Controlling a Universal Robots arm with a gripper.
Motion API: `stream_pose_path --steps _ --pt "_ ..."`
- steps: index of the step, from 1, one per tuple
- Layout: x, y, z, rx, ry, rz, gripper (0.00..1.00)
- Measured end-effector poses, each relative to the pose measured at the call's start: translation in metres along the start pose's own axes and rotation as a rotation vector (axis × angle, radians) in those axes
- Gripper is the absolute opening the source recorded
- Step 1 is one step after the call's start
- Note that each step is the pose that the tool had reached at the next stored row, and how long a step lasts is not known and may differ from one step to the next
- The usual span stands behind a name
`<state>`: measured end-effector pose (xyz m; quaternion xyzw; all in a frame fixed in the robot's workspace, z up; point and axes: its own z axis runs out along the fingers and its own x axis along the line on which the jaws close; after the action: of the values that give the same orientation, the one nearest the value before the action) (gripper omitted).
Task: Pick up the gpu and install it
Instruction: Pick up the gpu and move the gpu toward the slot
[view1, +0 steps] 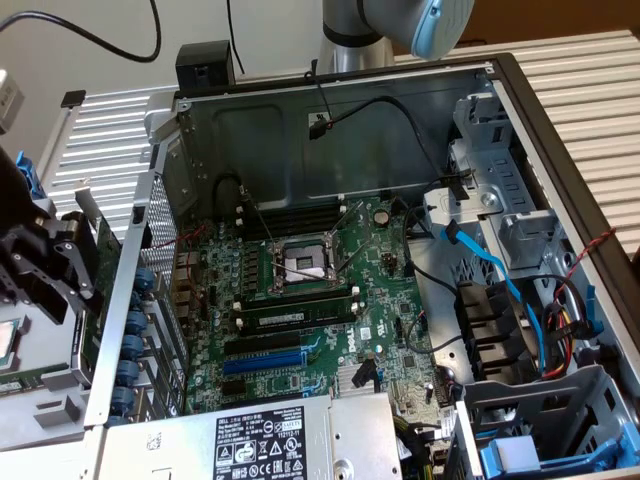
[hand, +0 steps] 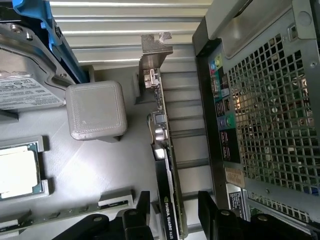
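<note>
Exterior overlooks open case (view1: 300, 140); wrist closely faces gpu (hand: 167, 165).

A: What class of site is this?

B: A robotics lab bench set up for PC assembly.

A: What indicates this?

B: An open PC case (view1: 330, 150) with its motherboard (view1: 300, 290) exposed lies on a ribbed bench (view1: 590, 110). A robot arm (view1: 400, 25) rises beyond the case. Beside the case, a grey fixture (hand: 100, 175) seats loose parts: a CPU (hand: 17, 172) and a gpu (hand: 160, 132) on edge.
</note>
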<state>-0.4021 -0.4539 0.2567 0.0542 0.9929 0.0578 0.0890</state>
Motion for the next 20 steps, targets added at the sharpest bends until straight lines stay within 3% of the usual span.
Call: stream_pose_path --steps 5,9,14,16,18,20 --pt "0.0 0.0 0.0003 -0.0003 -0.0003 -0.002 0.51" --pt "0.0003 0.0008 0.0009 -0.0049 0.0022 -0.034 0.51" --pt "0.0002 0.001 0.001 -0.0042 0.0029 -0.044 0.51" --pt "0.0003 0.0012 0.0012 -0.0054 -0.003 -0.047 0.51" --pt "0.0003 0.0013 0.0015 -0.0071 -0.0152 -0.051 0.51" --pt "0.0003 0.0013 0.0015 -0.0072 -0.0161 -0.052 0.51"
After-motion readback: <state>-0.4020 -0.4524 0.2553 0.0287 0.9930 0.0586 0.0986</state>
